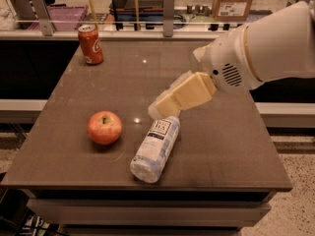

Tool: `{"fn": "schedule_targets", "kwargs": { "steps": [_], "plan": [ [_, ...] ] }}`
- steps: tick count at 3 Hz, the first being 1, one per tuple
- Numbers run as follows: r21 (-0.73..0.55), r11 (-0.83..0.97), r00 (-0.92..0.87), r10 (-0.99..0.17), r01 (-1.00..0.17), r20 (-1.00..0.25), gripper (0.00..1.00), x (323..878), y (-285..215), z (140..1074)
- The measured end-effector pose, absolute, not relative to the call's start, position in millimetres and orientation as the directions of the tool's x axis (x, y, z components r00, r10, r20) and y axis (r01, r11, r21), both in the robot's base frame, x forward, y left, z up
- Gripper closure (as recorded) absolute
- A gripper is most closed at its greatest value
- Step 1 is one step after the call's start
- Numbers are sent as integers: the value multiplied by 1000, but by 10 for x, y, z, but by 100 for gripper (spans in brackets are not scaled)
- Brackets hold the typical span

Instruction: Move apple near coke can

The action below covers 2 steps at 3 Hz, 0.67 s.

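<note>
Camera view: looks down over a dark brown table from its near edge; 12 o'clock below means the table's far edge.
Apple: sits on the table at about 8 o'clock from the centre, stem dimple facing up; red-orange with a yellowish patch. Nothing touches it.
Can: stands upright in the far left corner, at about 11 o'clock from the centre, silver top up and white script showing.
Apple to can: the can lies at roughly 12 o'clock from the apple, well apart, with bare tabletop between them.
Bottle: clear plastic with a white label, lying on its side at about 6 o'clock from the centre. Its bottom points toward the near edge and its cap end toward 12 o'clock. It is near the apple, at 4 o'clock from it, not touching.
Gripper: cream-coloured, over the middle of the table, slanting down toward 8 o'clock. Its tip is over the bottle's cap end, at about 2 o'clock from the apple and apart from it.
Gripper state: how far open it is cannot be told from this angle; whether it touches the bottle cannot be told either. The apple and the can are both outside it.
Arm: thick white housing reaching in from 2 o'clock, above the table's right side.
</note>
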State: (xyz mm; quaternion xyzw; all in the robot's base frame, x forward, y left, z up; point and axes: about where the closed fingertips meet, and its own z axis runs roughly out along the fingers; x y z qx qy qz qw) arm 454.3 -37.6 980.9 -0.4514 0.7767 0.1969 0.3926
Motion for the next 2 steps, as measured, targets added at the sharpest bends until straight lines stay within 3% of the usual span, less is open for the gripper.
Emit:
{"fn": "schedule_targets", "kwargs": {
  "steps": [2],
  "plan": [
    [-21,498,-279,-519,-867,-808,0,4474,-84,9530]
  ]
}}
